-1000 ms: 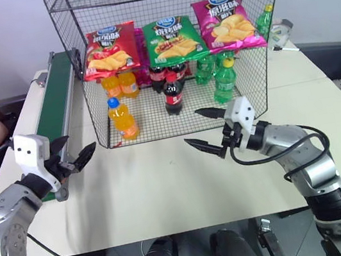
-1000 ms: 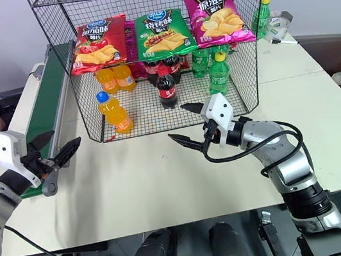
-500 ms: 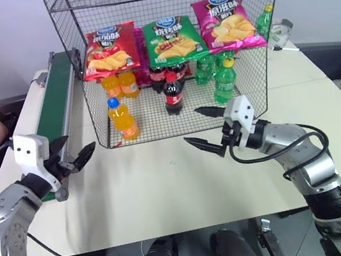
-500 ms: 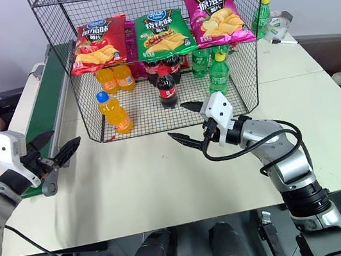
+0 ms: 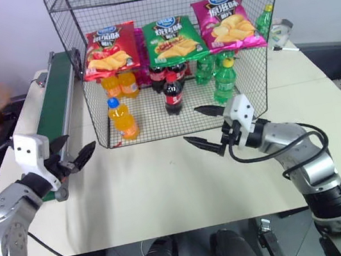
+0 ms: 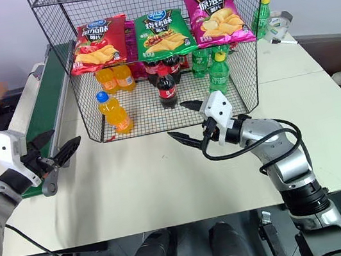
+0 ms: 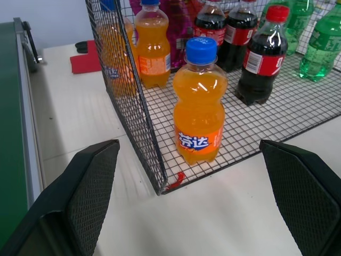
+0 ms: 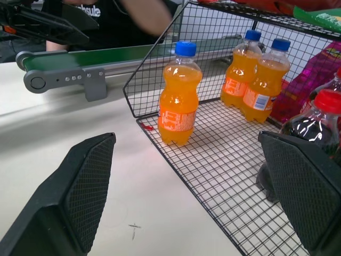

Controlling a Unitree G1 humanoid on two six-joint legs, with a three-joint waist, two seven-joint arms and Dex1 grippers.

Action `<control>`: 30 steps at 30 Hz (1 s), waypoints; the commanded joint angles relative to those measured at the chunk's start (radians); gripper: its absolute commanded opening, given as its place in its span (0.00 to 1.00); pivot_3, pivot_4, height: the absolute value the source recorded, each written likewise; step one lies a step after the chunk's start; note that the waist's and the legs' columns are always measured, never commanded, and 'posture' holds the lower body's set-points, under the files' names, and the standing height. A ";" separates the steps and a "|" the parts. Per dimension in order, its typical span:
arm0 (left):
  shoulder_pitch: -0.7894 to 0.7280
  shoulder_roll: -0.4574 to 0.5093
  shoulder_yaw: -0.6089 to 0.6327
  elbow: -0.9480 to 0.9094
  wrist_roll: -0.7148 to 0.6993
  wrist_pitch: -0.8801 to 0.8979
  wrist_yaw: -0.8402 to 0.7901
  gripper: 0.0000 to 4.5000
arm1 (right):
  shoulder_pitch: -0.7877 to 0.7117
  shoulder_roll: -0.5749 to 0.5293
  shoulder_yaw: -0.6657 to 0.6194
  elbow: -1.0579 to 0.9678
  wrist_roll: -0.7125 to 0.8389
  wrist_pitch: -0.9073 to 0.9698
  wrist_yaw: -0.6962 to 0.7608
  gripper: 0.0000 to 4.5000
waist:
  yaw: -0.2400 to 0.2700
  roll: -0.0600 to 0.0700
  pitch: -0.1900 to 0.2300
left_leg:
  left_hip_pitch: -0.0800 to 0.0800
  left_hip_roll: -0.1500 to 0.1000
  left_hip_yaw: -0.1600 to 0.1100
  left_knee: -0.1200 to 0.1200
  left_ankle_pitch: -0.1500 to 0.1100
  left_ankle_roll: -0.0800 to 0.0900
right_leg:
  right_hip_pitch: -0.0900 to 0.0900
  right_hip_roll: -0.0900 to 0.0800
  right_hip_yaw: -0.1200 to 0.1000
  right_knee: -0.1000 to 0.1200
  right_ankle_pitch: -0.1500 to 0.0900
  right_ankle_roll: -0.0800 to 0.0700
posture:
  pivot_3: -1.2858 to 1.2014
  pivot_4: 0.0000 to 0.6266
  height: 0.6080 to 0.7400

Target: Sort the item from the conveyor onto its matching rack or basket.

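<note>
At frame centre you see the orange soda bottle [image 8: 178, 96] upright on the wire cage shelf [image 8: 224, 160] floor, near its corner. The conveyor [image 8: 106, 61] crosses the upper left. Your right hand [image 8: 189, 197] is spread wide.

A: Where does the rack [image 5: 172, 56] stand?
B: On the far middle of the desk [image 5: 166, 180], with the conveyor [image 5: 56, 100] just to its left, running near to far.
A: And the orange soda bottle [image 5: 121, 118]?
B: Upright inside the rack, at its near-left corner. The cola bottle [image 5: 173, 94] stands to its right, the green bottle [image 5: 225, 81] further right.
A: The claws?
B: The left claw [image 5: 71, 158] hangs near the conveyor's near end, the right claw [image 5: 204, 126] before the rack's right half.
</note>
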 commanded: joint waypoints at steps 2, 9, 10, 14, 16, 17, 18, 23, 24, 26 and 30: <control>-0.006 -0.006 0.024 -0.009 0.008 -0.024 0.013 0.98 | -0.016 0.007 -0.009 -0.015 0.008 -0.022 0.001 1.00 | 0.000 0.000 0.000 | 0.000 0.000 0.000 0.000 0.000 0.000 | 0.000 0.000 0.000 0.000 0.000 0.000 | 0.52 0.24 1.00; -0.006 -0.039 0.045 -0.001 0.019 -0.049 0.047 0.98 | -0.019 0.015 -0.001 -0.011 0.004 -0.024 -0.001 1.00 | 0.000 0.000 0.000 | 0.000 0.000 0.000 0.000 0.000 0.000 | 0.000 0.000 0.000 0.000 0.000 0.000 | 0.52 0.24 1.00; -0.006 -0.044 0.048 0.000 0.019 -0.051 0.053 0.98 | -0.021 0.016 -0.001 -0.010 0.003 -0.024 -0.002 1.00 | 0.000 0.000 0.000 | 0.000 0.000 0.000 0.000 0.000 0.000 | 0.000 0.000 0.000 0.000 0.000 0.000 | 0.52 0.24 1.00; -0.009 -0.052 0.050 0.005 0.024 -0.058 0.071 0.98 | -0.020 0.019 -0.003 -0.011 0.001 -0.025 -0.005 1.00 | 0.000 0.000 0.000 | 0.000 0.000 0.000 0.000 0.000 0.000 | 0.000 0.000 0.000 0.000 0.000 0.000 | 0.52 0.24 1.00; -0.009 -0.055 0.053 0.010 0.030 -0.067 0.082 0.98 | -0.016 0.021 -0.001 -0.014 0.001 -0.025 -0.008 1.00 | 0.000 0.000 0.000 | 0.000 0.000 0.000 0.000 0.000 0.000 | 0.000 0.000 0.000 0.000 0.000 0.000 | 0.52 0.24 1.00; -0.009 -0.056 0.055 0.012 0.031 -0.069 0.087 0.98 | -0.015 0.023 0.000 -0.015 0.000 -0.025 -0.009 1.00 | 0.000 0.000 0.000 | 0.000 0.000 0.000 0.000 0.000 0.000 | 0.000 0.000 0.000 0.000 0.000 0.000 | 0.52 0.24 1.00; -0.009 -0.058 0.057 0.012 0.030 -0.070 0.090 0.98 | -0.014 0.024 0.001 -0.016 0.000 -0.024 -0.010 1.00 | 0.000 0.000 0.000 | 0.000 0.000 0.000 0.000 0.000 0.000 | 0.000 0.000 0.000 0.000 0.000 0.000 | 0.52 0.24 1.00; -0.004 -0.063 0.064 0.005 0.023 -0.072 0.105 0.98 | -0.015 0.030 0.004 -0.014 -0.001 -0.025 -0.011 1.00 | 0.000 0.000 0.000 | 0.000 0.000 0.000 0.000 0.000 0.000 | 0.000 0.000 0.000 0.000 0.000 0.000 | 0.52 0.24 1.00; -0.003 -0.064 0.066 0.004 0.023 -0.073 0.108 0.98 | -0.016 0.031 0.004 -0.012 -0.002 -0.026 -0.011 1.00 | 0.000 0.000 0.000 | 0.000 0.000 0.000 0.000 0.000 0.000 | 0.000 0.000 0.000 0.000 0.000 0.000 | 0.52 0.24 1.00; -0.001 -0.065 0.067 0.001 0.023 -0.075 0.113 0.98 | -0.019 0.033 0.005 -0.008 -0.004 -0.027 -0.010 1.00 | 0.000 0.000 0.000 | 0.000 0.000 0.000 0.000 0.000 0.000 | 0.000 0.000 0.000 0.000 0.000 0.000 | 0.52 0.24 1.00; 0.004 -0.072 0.074 -0.008 0.023 -0.077 0.131 0.98 | -0.022 0.035 0.006 -0.006 -0.006 -0.027 -0.009 1.00 | 0.000 0.000 0.000 | 0.000 0.000 0.000 0.000 0.000 0.000 | 0.000 0.000 0.000 0.000 0.000 0.000 | 0.52 0.24 1.00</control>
